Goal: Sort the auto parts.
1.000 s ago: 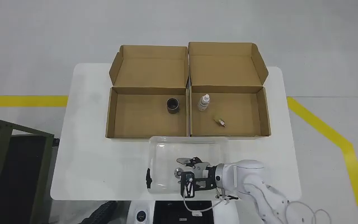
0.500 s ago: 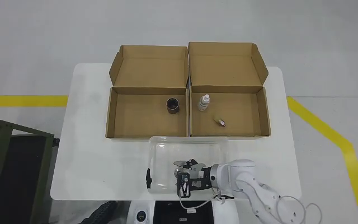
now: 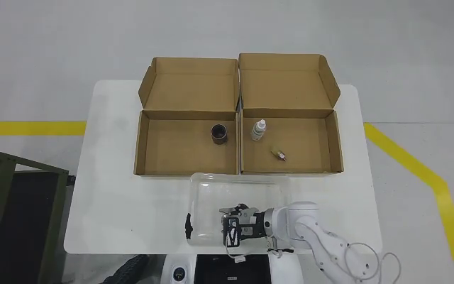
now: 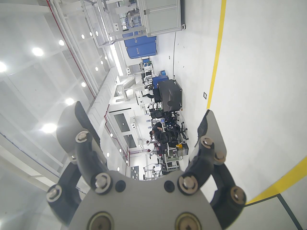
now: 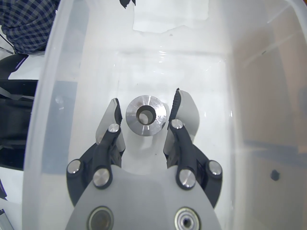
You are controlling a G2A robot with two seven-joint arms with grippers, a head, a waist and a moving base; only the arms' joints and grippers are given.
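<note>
A silver metal bushing [image 5: 146, 116] with a centre hole lies on the floor of the clear plastic bin [image 5: 55, 56]. My right gripper [image 5: 146, 99] is down inside the bin and open. Its fingers stand on either side of the bushing, with a thin gap on each side. From above, the right gripper [image 3: 228, 231] sits at the near left part of the bin [image 3: 206, 186]. My left gripper [image 4: 144, 118] is open, holds nothing and points away into the room.
Two open cardboard boxes stand behind the bin. The left box [image 3: 174, 149] holds a dark cylinder [image 3: 219, 133]. The right box [image 3: 308, 142] holds a white bottle [image 3: 258, 129] and a small part [image 3: 278, 153]. Bare white table lies on both sides.
My right gripper has moved a little lower inside the bin. The boxes and their contents have not moved.
</note>
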